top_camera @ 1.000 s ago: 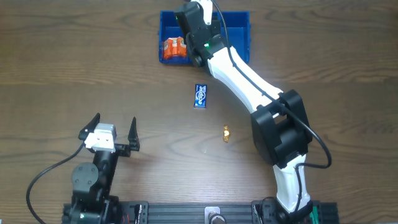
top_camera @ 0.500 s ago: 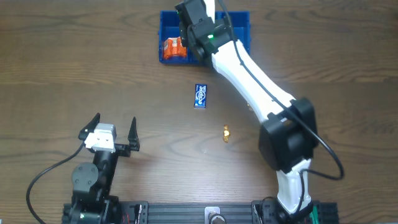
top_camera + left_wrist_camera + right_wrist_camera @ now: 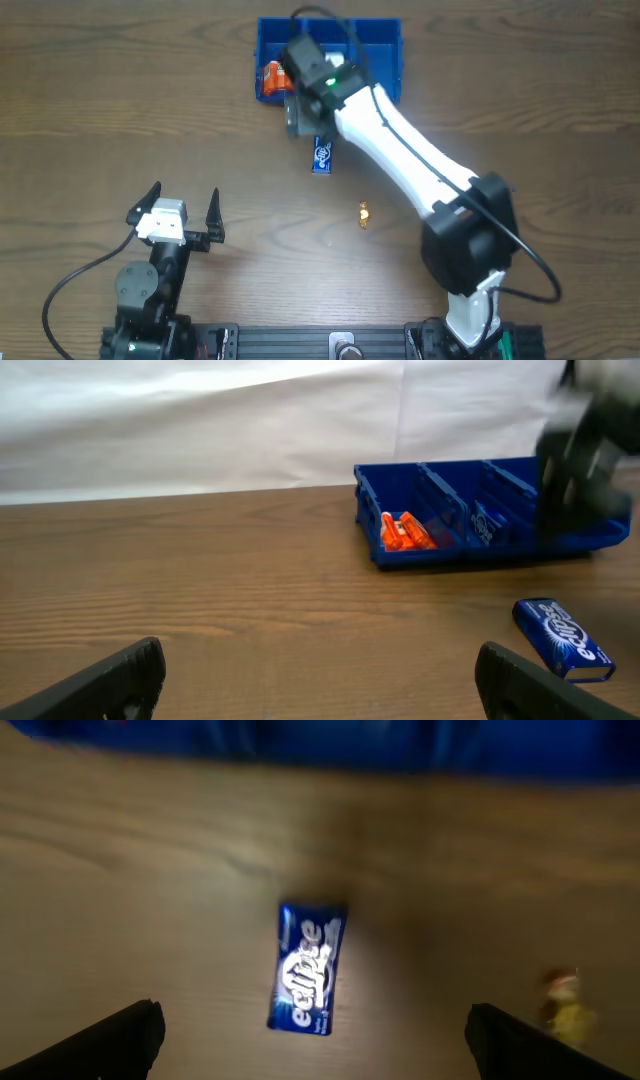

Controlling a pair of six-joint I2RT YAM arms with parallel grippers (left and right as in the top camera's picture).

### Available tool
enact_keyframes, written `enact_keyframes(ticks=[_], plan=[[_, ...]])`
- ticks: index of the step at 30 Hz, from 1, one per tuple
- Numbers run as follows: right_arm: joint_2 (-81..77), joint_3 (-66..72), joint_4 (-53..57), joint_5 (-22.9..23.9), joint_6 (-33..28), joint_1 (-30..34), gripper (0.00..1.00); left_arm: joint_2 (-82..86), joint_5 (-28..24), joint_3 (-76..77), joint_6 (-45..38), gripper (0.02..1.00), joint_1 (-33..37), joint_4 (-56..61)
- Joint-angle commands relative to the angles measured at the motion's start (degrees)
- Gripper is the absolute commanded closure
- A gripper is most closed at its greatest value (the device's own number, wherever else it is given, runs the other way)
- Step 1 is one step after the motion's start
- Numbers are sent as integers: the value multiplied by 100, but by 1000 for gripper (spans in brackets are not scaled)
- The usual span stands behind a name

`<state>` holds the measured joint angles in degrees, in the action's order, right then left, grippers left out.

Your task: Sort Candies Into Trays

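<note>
**Right arm swings off tray, now over blue candy**

Top view: right arm (image 3: 400,150) has come back from the blue tray (image 3: 390,45) and its jaws sit just short of the blue candy (image 3: 322,155) on the desk. Gold candy (image 3: 364,214) lies apart. Orange candies (image 3: 272,78) are in the tray's left compartment.

Left wrist view: left jaws wide, empty, well back from tray.

Right wrist view: right jaws wide, holding nothing, blue candy between them below.

Risk: the wrapper is flat and slightly skewed, so a high or off-centre close could make it skid or slip out.

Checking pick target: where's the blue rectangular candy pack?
In the top view the blue rectangular candy pack lies near centre, just below the blue plastic tray and up-left of the gold candy.
</note>
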<state>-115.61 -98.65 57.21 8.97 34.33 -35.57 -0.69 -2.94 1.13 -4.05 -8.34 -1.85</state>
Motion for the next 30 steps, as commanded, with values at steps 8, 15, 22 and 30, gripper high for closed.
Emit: enact_keyframes(ticks=[8,15,22,30], plan=[[-813,382,-409,-273,474,-111,1,44,15,-85,63,20,17,-249],[-966,420,-518,-337,470,-111,16,44,15,-85,63,20,17,-249],[-1150,468,-682,-442,472,-101,99,44,15,-85,63,20,17,-249],[-1172,470,-678,-439,472,-57,364,44,15,-85,63,23,17,-247]])
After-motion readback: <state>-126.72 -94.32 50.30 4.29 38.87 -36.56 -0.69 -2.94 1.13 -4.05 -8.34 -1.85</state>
